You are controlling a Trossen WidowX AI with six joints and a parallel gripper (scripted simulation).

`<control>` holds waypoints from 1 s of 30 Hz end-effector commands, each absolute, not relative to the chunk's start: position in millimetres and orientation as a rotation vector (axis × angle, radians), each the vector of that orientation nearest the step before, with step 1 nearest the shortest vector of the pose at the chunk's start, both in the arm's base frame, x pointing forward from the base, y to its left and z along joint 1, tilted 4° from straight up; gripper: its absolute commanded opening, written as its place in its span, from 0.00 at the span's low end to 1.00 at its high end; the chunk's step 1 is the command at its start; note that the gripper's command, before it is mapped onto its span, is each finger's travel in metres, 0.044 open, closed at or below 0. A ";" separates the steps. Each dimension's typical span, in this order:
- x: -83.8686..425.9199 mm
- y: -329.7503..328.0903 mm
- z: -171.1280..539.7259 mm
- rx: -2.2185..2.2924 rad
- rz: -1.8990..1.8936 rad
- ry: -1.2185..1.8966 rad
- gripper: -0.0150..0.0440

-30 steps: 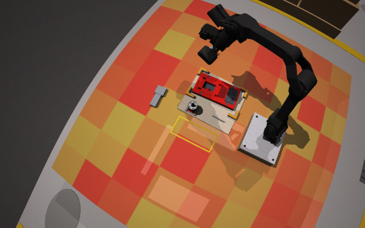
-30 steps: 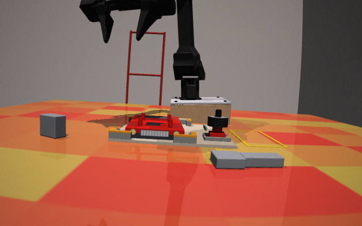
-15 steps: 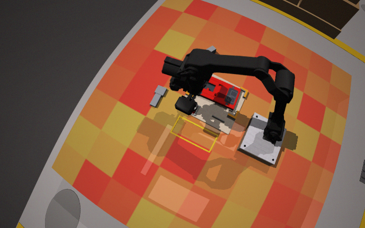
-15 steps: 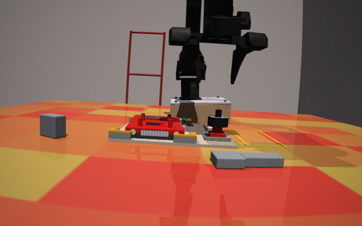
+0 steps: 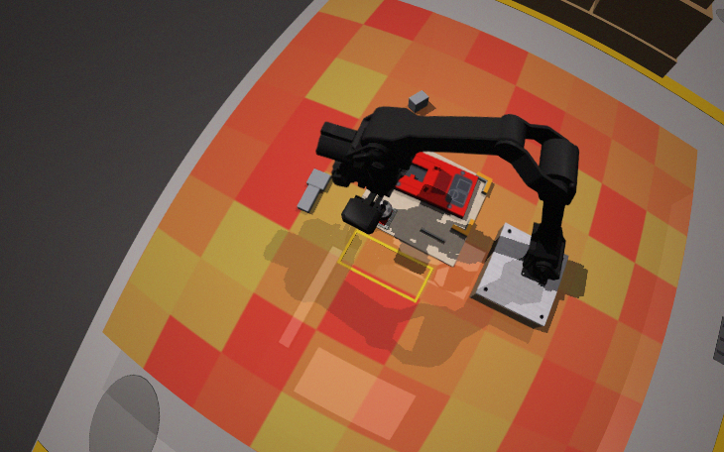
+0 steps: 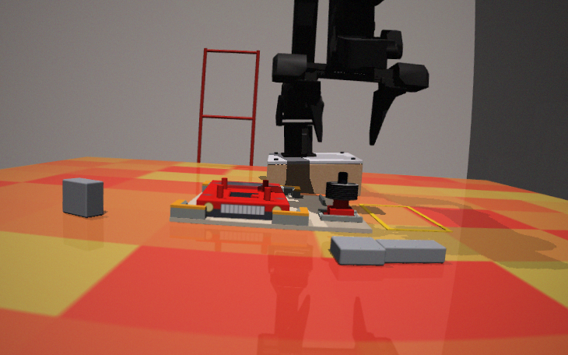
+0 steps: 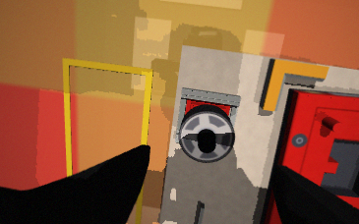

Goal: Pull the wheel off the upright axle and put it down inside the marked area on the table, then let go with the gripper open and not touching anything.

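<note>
The black-tyred wheel with a grey hub sits on the upright black axle, above a red block on a small grey base at one edge of the board. My gripper is open and empty. It points down from above, its fingertips clear above the wheel, one to each side in the exterior view. In the top view the arm and a finger carriage partly cover the wheel. The yellow outline of the marked area lies beside the board; nothing lies inside it.
A red car body sits on the pale board between orange-topped corner brackets. Two grey blocks lie together near the wheel's end. Another grey block stands beyond the car body.
</note>
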State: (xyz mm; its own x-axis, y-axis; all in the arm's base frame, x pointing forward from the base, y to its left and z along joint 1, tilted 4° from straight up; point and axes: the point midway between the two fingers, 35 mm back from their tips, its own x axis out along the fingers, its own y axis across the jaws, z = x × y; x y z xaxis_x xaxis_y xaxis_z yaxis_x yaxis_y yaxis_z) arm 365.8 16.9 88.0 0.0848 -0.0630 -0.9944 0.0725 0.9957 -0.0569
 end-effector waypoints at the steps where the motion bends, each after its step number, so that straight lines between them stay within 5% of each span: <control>1: 363.0 14.2 54.2 0.004 -0.107 1.510 0.76; 10: 363.1 13.5 27.1 0.004 -0.107 1.510 0.76; 14: 363.3 14.2 30.2 0.008 -0.108 1.514 0.58; 22: 363.3 14.2 30.2 0.008 -0.108 1.514 0.49; 27: 363.3 14.3 31.0 0.008 -0.108 1.514 0.27; 30: 363.3 14.4 31.9 0.008 -0.108 1.514 0.25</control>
